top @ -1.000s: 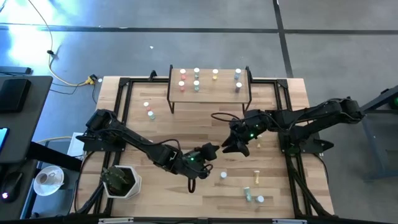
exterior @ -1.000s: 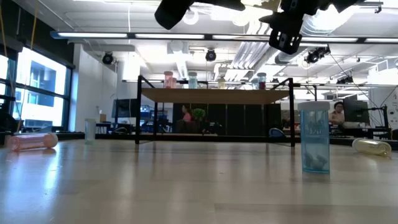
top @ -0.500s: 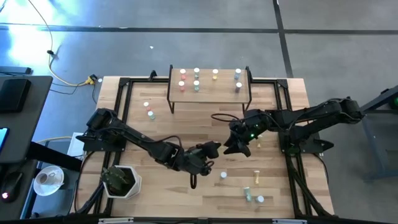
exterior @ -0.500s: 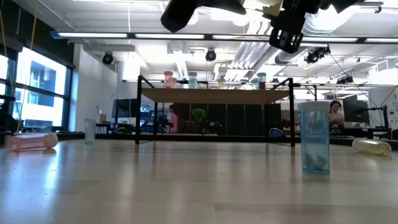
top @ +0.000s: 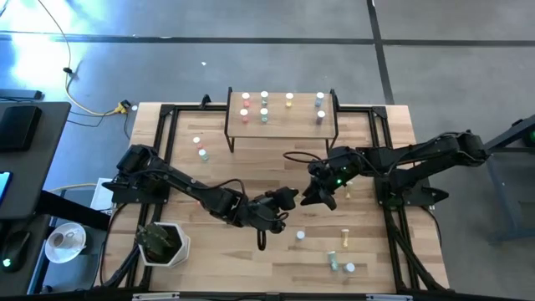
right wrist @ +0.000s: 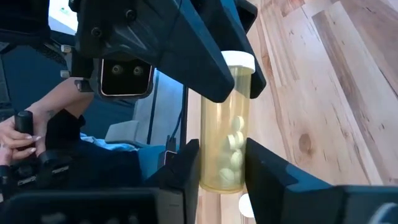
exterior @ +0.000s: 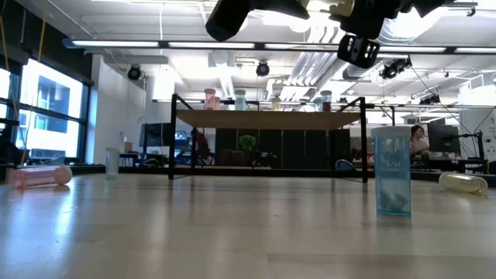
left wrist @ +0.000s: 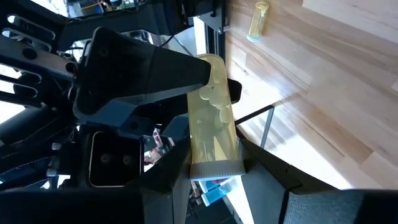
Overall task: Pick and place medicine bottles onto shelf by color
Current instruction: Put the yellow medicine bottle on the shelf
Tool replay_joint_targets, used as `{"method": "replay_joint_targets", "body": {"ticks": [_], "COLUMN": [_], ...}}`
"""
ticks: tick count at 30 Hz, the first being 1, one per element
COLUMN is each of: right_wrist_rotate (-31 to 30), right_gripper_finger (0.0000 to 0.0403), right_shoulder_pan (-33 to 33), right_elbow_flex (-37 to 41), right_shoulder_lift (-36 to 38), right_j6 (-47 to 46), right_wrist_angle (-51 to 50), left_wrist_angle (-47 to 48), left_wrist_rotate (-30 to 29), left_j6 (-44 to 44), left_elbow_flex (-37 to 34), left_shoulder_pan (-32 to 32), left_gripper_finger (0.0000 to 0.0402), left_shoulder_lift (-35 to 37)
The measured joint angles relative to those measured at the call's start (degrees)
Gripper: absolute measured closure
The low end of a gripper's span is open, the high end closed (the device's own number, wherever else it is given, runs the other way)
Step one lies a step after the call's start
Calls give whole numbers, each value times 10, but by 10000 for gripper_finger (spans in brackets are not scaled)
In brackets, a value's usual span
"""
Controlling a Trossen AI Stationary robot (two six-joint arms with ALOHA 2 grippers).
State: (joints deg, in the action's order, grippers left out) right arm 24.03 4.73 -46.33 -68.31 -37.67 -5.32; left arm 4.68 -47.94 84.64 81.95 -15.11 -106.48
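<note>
A yellow medicine bottle (left wrist: 211, 118) with a white cap hangs in the air over the middle of the table, between my two grippers. My left gripper (left wrist: 214, 180), also seen from above (top: 288, 199), is shut on its cap end. My right gripper (right wrist: 221, 171) faces it from the table's right side (top: 308, 196) and is shut on the bottle's base end. The shelf (top: 303, 111) stands at the far edge on thin black legs, with several bottles upright on it. My left gripper pinches the yellow bottle's white-capped end (left wrist: 214, 167) between its two fingers, coming from the table's left. The bottle reaches out past the fingers toward the other gripper, clear of the table. My right gripper has the bottle's base end (right wrist: 221, 179) between its two fingers (right wrist: 186, 163), one on each side of the wall, coming from the table's right. The capped end (right wrist: 238, 60) points away from it into the left gripper.
Loose bottles lie or stand on the table at the far left (top: 201, 154) and the near right (top: 300, 237), (top: 343, 238), (top: 349, 268). A white plant pot (top: 163, 244) stands at the near left. A person's hand (right wrist: 25, 130) shows beyond the table.
My left gripper has moved a little toward the table's far side with the yellow bottle, still beside my right gripper. My right gripper has stayed in place and its fingers have drawn together around the bottle's base end.
</note>
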Motion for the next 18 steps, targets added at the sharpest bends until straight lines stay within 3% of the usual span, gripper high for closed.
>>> {"method": "replay_joint_targets", "body": {"ticks": [11, 18], "right_wrist_rotate": [0, -4], "right_gripper_finger": [311, 313], "right_shoulder_pan": [0, 0], "right_elbow_flex": [0, 0], "right_shoulder_lift": [0, 0], "right_j6": [0, 2], "right_wrist_angle": [0, 5], "left_wrist_angle": [-2, -6], "left_wrist_rotate": [4, -8], "left_j6": [-3, -57], "left_elbow_flex": [0, 0], "left_shoulder_pan": [0, 1], "left_gripper_finger": [285, 243], "left_shoulder_lift": [0, 0]}}
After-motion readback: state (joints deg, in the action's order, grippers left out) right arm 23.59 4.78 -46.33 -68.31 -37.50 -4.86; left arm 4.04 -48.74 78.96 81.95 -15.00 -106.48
